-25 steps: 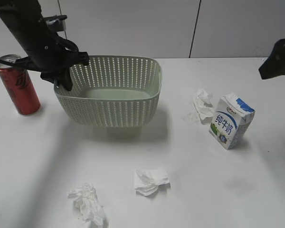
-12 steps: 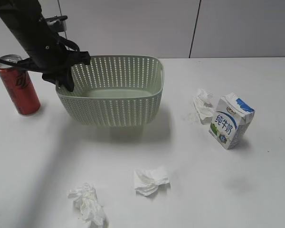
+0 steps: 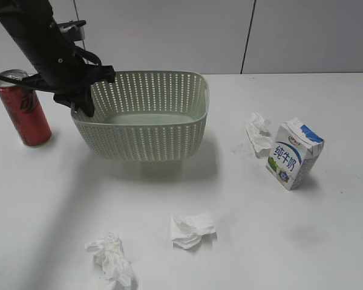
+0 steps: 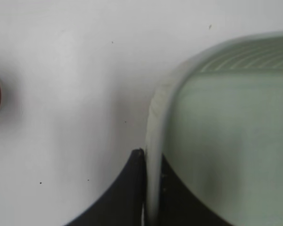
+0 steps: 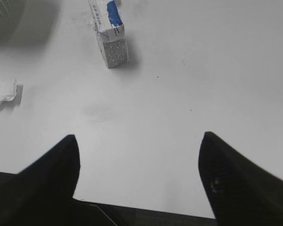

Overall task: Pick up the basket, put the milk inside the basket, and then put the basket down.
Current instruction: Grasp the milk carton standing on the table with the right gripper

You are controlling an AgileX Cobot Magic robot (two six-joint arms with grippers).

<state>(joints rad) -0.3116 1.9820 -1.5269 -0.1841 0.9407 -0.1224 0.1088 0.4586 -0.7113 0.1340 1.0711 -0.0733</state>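
Observation:
The pale green basket (image 3: 146, 115) sits level on the white table. My left gripper (image 3: 83, 99) is shut on the basket's left rim; the left wrist view shows that rim (image 4: 155, 122) pinched between the two black fingers (image 4: 152, 162). The milk carton (image 3: 294, 153), white with a blue top, stands upright at the right. It also shows in the right wrist view (image 5: 108, 33), far ahead of my right gripper (image 5: 139, 141). That gripper is open and empty above bare table, and it is out of the exterior view.
A red soda can (image 3: 23, 107) stands left of the basket, close to my left arm. Crumpled white tissues lie near the milk (image 3: 258, 134), at front centre (image 3: 192, 230) and at front left (image 3: 112, 258). The table's near edge shows in the right wrist view (image 5: 132, 209).
The basket and my left gripper have hardly moved. My right arm, at the right edge a second ago, has left the exterior view.

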